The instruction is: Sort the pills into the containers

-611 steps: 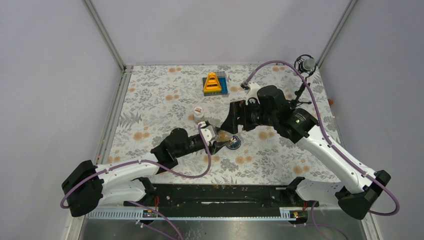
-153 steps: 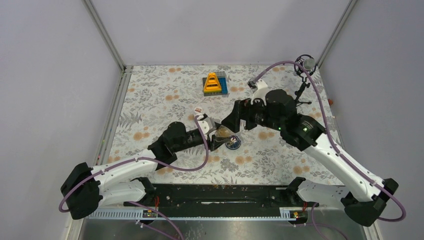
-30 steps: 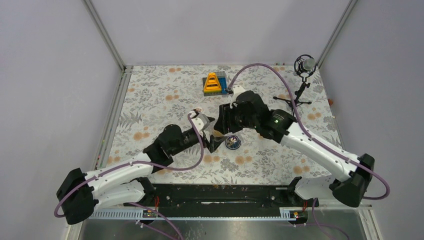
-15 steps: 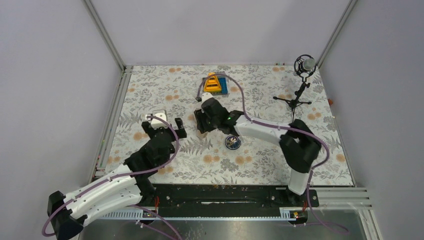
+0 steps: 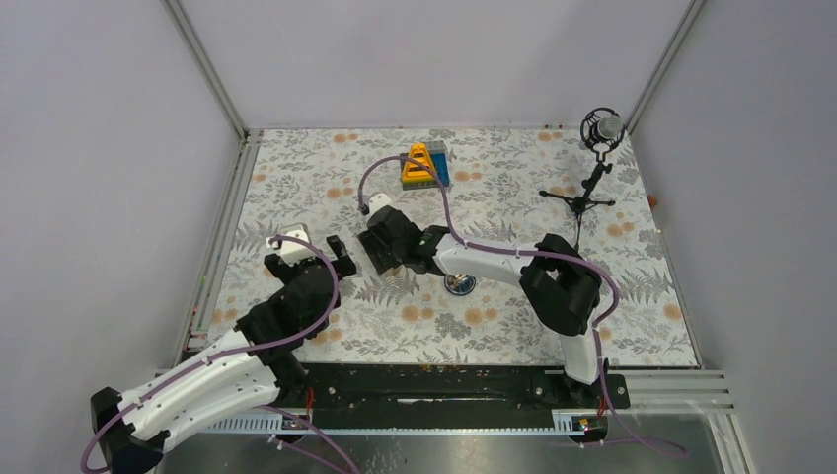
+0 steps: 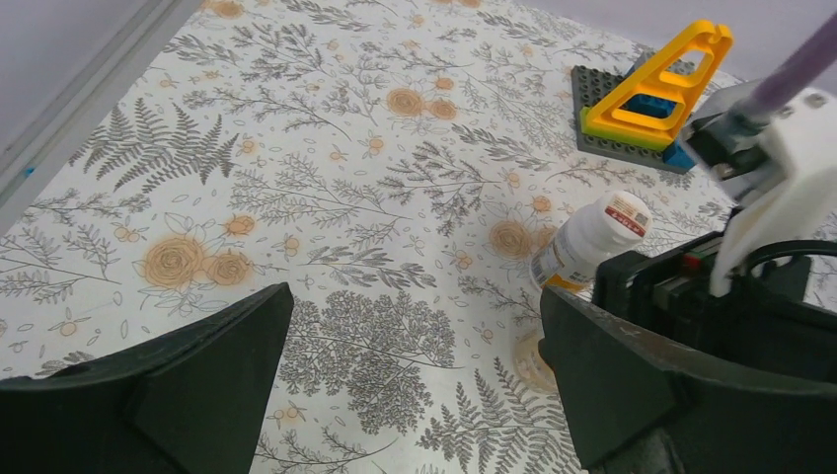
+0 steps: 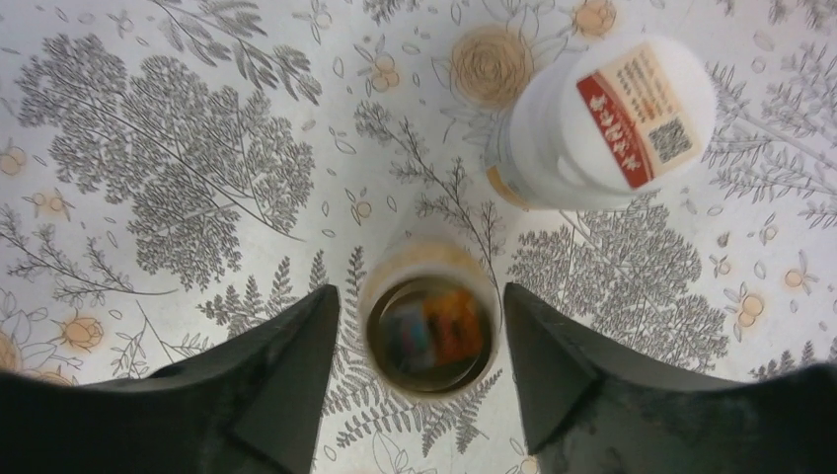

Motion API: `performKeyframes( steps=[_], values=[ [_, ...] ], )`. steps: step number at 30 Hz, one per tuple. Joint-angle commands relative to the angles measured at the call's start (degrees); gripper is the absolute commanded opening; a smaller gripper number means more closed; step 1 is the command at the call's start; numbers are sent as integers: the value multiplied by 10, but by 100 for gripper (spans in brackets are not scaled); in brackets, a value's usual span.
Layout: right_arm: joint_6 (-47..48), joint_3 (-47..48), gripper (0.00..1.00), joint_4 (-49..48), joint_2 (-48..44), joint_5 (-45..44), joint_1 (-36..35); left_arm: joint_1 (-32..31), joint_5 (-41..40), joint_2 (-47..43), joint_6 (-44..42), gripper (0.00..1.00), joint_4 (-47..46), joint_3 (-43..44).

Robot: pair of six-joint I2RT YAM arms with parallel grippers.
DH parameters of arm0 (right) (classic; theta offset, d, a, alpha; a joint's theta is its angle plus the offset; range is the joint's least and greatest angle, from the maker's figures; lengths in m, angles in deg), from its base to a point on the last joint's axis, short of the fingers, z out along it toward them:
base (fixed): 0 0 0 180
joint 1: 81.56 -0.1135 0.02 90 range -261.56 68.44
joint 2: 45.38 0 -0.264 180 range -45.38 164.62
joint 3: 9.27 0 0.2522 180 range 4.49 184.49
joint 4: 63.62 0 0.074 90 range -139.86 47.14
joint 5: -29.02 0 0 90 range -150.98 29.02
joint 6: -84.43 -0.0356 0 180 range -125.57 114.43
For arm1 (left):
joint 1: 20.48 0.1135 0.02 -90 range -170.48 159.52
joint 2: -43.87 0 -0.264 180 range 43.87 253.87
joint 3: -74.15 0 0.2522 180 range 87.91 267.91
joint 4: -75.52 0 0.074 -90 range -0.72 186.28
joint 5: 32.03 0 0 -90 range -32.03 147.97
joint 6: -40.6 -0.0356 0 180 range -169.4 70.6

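Right jaws: the right gripper [image 7: 419, 301] stands parted round the amber bottle [image 7: 429, 321], one pad on each side. A sliver of cloth shows at one pad; at the other I cannot tell touch from gap. As I read it, nothing is clamped.
Left jaws: the left gripper [image 6: 415, 306] is spread wide over bare cloth, holding nothing, just left of the right one.
Amber bottle: upright and uncapped, left of the middle of the table [image 5: 296, 188]. Orange and pale shapes lie at its bottom, too blurred to name.
White bottle [image 7: 602, 123]: capped, with a red label on the cap, just beside the amber one.
Dish [image 5: 459, 284]: dark blue, near the table's middle, a short way to the right of both bottles.
Pills: none that I can make out loose on the cloth. The pale flecks in the dish are too small to name.
Step in hand: probably letting go of the amber bottle where it stands.
Doing it well: open both pads evenly, then rise straight up. A drag on one side could tip the open bottle, and a sideways exit could knock the white bottle.
Wrist views give: the right one looks down the amber bottle's mouth, and the left one shows the white bottle's side.
Top view gives: both arms, the dish, the yellow toy [image 5: 422, 163] by the far edge and the microphone [image 5: 602, 128] at the far right corner. The right gripper hides the bottles there.
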Motion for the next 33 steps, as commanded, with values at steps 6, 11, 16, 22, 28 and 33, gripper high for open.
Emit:
performKeyframes(
  steps=[6, 11, 16, 22, 28, 33],
  values=[
    [7, 67, 86, 86, -34, 7, 0, 8, 86, -2, 30, 98, -1, 13],
    [-12, 46, 88, 126, -114, 8, 16, 8, 141, -3, 28, 97, -31, -1],
    [-54, -34, 78, 178, -221, 0, 67, 7, 278, 23, 48, 79, -106, -27],
    [-66, -150, 73, 220, -357, -46, 122, 6, 407, 123, 101, 52, -191, -42],
    [-59, -218, 65, 216, -405, 15, 187, 3, 506, 224, 180, 55, -337, -72],
    [-61, -236, 57, 196, -394, 78, 214, -3, 545, 320, 233, 61, -421, -65]
  ],
)
